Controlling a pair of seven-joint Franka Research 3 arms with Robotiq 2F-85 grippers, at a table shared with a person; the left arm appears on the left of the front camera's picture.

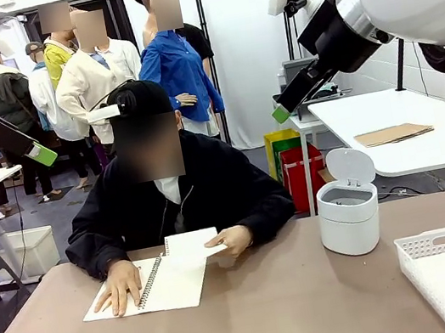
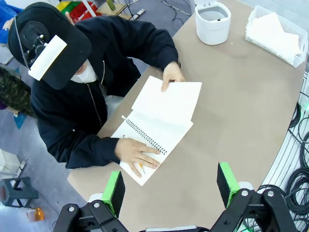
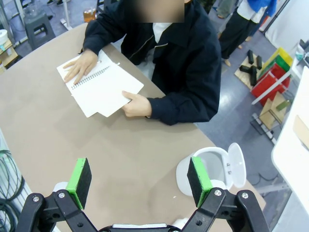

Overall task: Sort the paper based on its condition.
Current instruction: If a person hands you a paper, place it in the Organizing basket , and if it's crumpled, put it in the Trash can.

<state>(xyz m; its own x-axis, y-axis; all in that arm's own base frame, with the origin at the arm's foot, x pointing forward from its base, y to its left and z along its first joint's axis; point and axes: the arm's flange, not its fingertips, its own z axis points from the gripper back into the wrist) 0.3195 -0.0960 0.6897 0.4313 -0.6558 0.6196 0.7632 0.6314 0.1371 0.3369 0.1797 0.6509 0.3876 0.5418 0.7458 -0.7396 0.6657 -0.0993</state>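
**Loose sheet far across the table, under the person's hand**

Both my grippers hang high over the table, and neither carries anything. My left gripper has its jaws spread wide, with nothing between the green pads. My right gripper is spread just as wide and is also empty.

The loose sheet lies at the far side, on one page of the open notebook. It is turned a little askew, so a corner juts past the page. One hand of the person grips the sheet's right edge, and the other hand presses the opposite page flat. I judge the sheet is not yet free for me to take.

From either pair of jaws it lies ahead and well below. In the front view it sits slightly to my left of the table's middle, so I judge my left arm the nearer. White on white, its long axis is hard to make out, so I cannot tell it for sure.

The bin, lid up, and the basket holding paper stand on my right, well apart from the sheet.
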